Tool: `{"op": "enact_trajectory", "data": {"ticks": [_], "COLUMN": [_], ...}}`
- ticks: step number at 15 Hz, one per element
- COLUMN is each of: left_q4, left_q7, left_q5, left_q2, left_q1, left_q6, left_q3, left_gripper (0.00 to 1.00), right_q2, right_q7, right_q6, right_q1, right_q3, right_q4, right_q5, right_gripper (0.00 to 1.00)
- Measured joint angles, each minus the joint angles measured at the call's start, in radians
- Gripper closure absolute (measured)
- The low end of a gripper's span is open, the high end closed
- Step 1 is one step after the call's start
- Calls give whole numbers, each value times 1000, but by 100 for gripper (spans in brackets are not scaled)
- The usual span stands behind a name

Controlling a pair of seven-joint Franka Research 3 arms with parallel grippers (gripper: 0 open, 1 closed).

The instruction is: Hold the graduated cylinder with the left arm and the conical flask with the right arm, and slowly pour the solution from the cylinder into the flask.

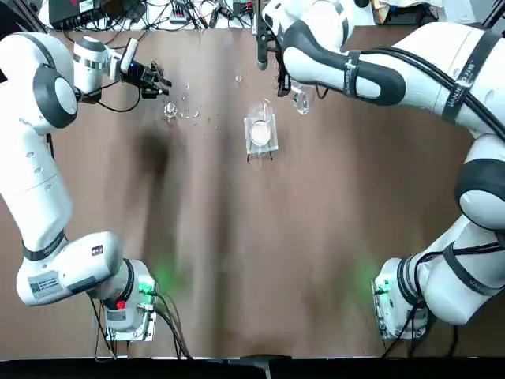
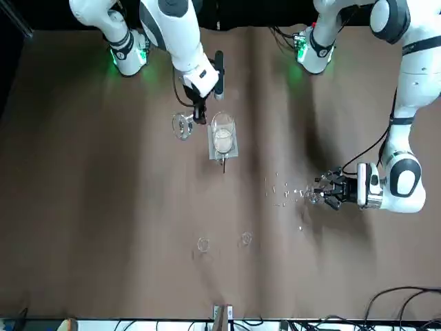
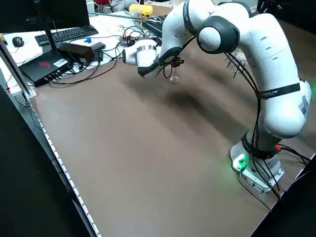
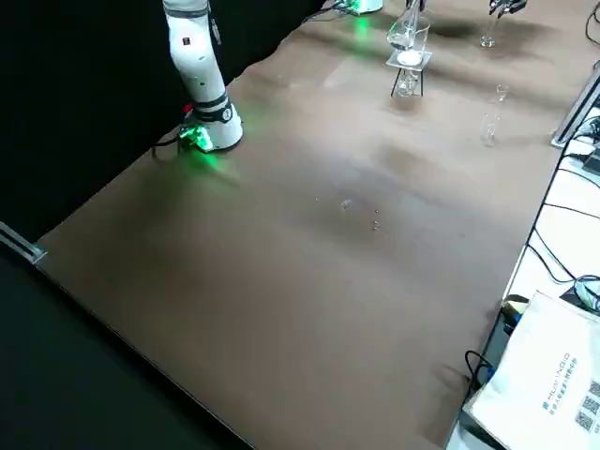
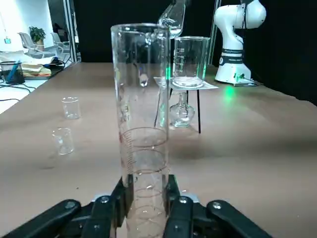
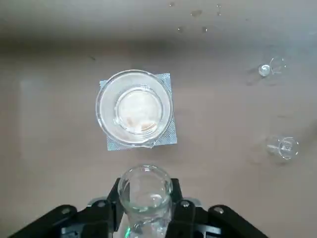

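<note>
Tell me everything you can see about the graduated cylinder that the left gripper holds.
The graduated cylinder is a tall, clear glass tube, standing upright, with faint ring marks on its lower half and an open rim at the top. The left gripper is shut on its lower part, one finger at each side. Whether it holds liquid cannot be told. It stands at the robot's left of the beaker on a wire stand, apart from it.

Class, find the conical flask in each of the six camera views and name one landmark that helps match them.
Top: conical flask, under the right pincer.
Front: upper middle.
Left side: not discernible.
Right side: top edge.
Left wrist: tilted, background.
Right wrist: between the fingers.
Landmark: the beaker on its stand.
</note>
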Motion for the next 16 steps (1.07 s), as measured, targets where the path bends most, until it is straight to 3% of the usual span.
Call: {"op": "enact_trajectory", "data": {"ticks": [7, 16], "left_q4": [0, 1], "left_q7": [45, 48], "left_q5": [20, 25], "left_q2": [8, 27], "left_q1": [57, 74], "left_q6": [0, -4], "left_q3": [4, 5], "left_gripper": [66, 65], "right_q2": [77, 89], "right_q7": [53, 62], "right_q6": [2, -5], "right_q1": [29, 56], "right_q3": [0, 0], "right_q4": [66, 71], "right_q5": [-46, -148], "right_gripper": [61, 61]}}
